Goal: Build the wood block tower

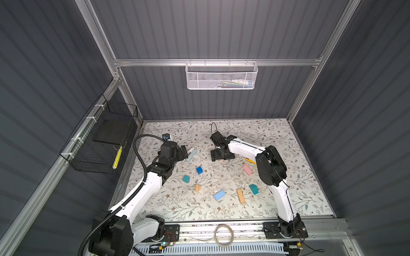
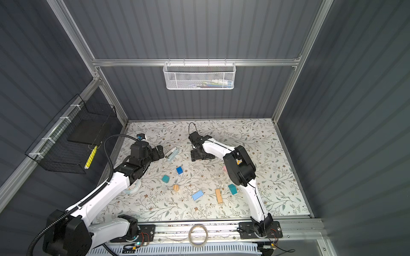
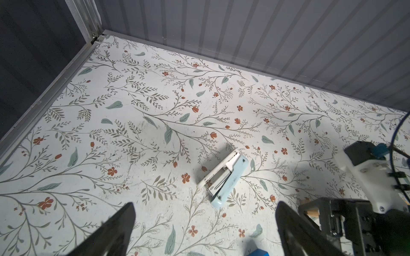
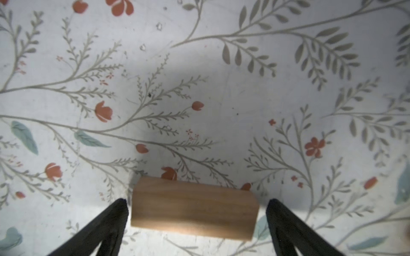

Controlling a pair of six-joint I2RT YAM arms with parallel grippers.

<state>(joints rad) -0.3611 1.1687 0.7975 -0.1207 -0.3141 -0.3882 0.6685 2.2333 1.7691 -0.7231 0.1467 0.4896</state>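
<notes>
Floral worktop (image 1: pixel 299 144) with the wood blocks lying singly, each apart from the others.

Right gripper (image 4: pixel 197 200): jaws open and pointing down at the worktop. They straddle a tan block (image 4: pixel 195 208) that lies flat between them, with a thin gap on either side.

Left gripper (image 3: pixel 206 205): jaws spread wide with nothing between them, just beside a pale blue-white stapler (image 3: pixel 224 179).

Nearer the front rail, in both top views, from left to right:
- teal block (image 1: pixel 186 178)
- short tan block (image 1: pixel 198 188)
- dark blue cube (image 1: pixel 199 170)
- light blue slab (image 1: pixel 219 195)
- tan bar (image 1: pixel 240 196)
- teal pointed piece (image 1: pixel 253 189)

In a top view, a pink block (image 1: pixel 247 169) lies close by the right arm's elbow. A yellow calculator (image 1: pixel 249 160) is partly hidden behind that arm.
</notes>
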